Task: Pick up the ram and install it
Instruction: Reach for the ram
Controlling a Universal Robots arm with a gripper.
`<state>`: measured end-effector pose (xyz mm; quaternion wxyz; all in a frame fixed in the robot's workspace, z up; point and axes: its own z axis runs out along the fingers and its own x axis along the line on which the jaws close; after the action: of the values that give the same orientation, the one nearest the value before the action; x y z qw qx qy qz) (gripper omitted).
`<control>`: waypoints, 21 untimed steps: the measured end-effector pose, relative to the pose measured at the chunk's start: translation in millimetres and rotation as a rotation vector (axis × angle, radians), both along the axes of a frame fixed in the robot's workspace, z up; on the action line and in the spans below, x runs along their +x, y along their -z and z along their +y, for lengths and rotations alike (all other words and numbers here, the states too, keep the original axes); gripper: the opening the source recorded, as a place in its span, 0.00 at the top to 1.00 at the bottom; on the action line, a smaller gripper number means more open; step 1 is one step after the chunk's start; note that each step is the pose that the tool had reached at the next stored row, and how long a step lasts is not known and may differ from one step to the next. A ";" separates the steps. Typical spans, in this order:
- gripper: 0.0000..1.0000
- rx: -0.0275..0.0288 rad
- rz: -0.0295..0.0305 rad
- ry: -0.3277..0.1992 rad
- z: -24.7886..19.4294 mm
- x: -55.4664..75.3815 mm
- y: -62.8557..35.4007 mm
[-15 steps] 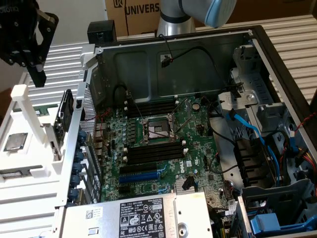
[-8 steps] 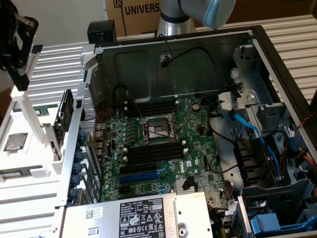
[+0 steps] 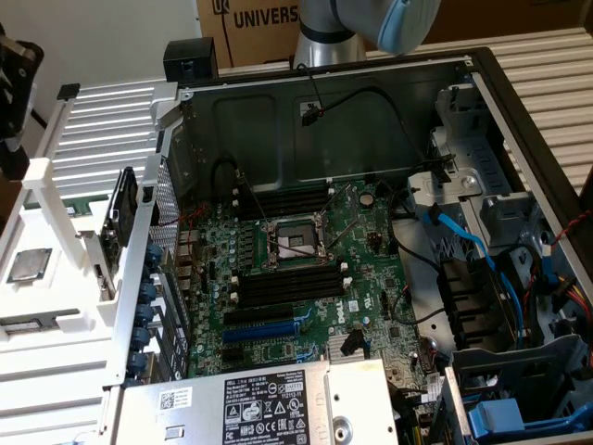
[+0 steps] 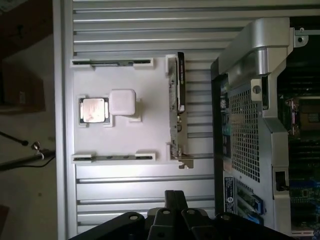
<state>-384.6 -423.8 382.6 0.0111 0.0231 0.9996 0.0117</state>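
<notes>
**Gripper closed and empty beside the parts tray; ram standing in its holder**

At the exterior view's nine o'clock, a white plastic parts tray (image 3: 56,287) is lying on a ribbed silver metal table (image 3: 102,130). A square silver processor chip (image 3: 28,264) is sitting in the tray at about eight o'clock. At roughly one o'clock of that chip, the ram (image 3: 79,208), a long thin green circuit-board stick, is standing on edge in a white holder, untouched. At three o'clock of the ram, a dark expansion card (image 3: 125,199) is standing upright along the tray edge nearest the case.

In the wrist view, the black gripper (image 4: 175,196) is hanging over the ribbed table just beside the tray. Its fingers are pressing together on nothing, well apart from the ram.

From the centre to three o'clock, an open dark metal computer case (image 3: 278,111) is lying on its side, exposing a green motherboard (image 3: 306,278). Long black memory slots (image 3: 283,283) are running at six o'clock of the bare processor socket (image 3: 292,243). A silver power supply (image 3: 250,403) is sitting at six o'clock, and the grey robot arm (image 3: 408,23) is reaching in at twelve.
</notes>
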 end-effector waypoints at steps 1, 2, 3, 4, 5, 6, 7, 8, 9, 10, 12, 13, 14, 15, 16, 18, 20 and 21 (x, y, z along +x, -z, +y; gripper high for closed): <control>0.90 0.0000 0.0000 0.000 0.0 -4.4 0.4; 0.90 -0.0001 0.0000 0.000 0.3 -9.0 0.8; 0.90 -0.0004 0.0000 0.000 0.9 -13.6 1.2; 0.90 -0.0012 0.0000 0.000 2.2 -17.7 1.8; 0.90 -0.0024 -0.0001 0.000 4.1 -20.8 2.2; 0.90 -0.0033 -0.0004 0.000 6.3 -23.3 2.7; 0.90 -0.0045 -0.0005 0.000 8.5 -25.6 3.1; 0.90 -0.0059 -0.0007 0.000 11.0 -28.0 3.6; 0.90 -0.0072 -0.0010 0.000 13.5 -30.0 4.2; 0.90 -0.0092 -0.0012 0.000 16.1 -31.8 4.6; 0.90 -0.0139 -0.0018 0.000 20.0 -33.6 5.1; 0.90 -0.0163 -0.0022 0.000 21.7 -33.6 5.2; 0.90 -0.0185 -0.0027 0.000 23.0 -33.6 5.5; 0.90 -0.0208 -0.0030 0.000 24.2 -33.7 5.9; 0.90 -0.0231 -0.0031 0.000 25.2 -33.6 6.1; 0.90 -0.0275 -0.0031 0.000 27.1 -33.6 6.9; 0.90 -0.0295 -0.0032 0.000 28.4 -33.7 8.5; 0.90 -0.0299 -0.0032 0.000 28.7 -33.9 9.2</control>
<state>-418.5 -395.1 373.5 0.0130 0.0227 0.9997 -0.0032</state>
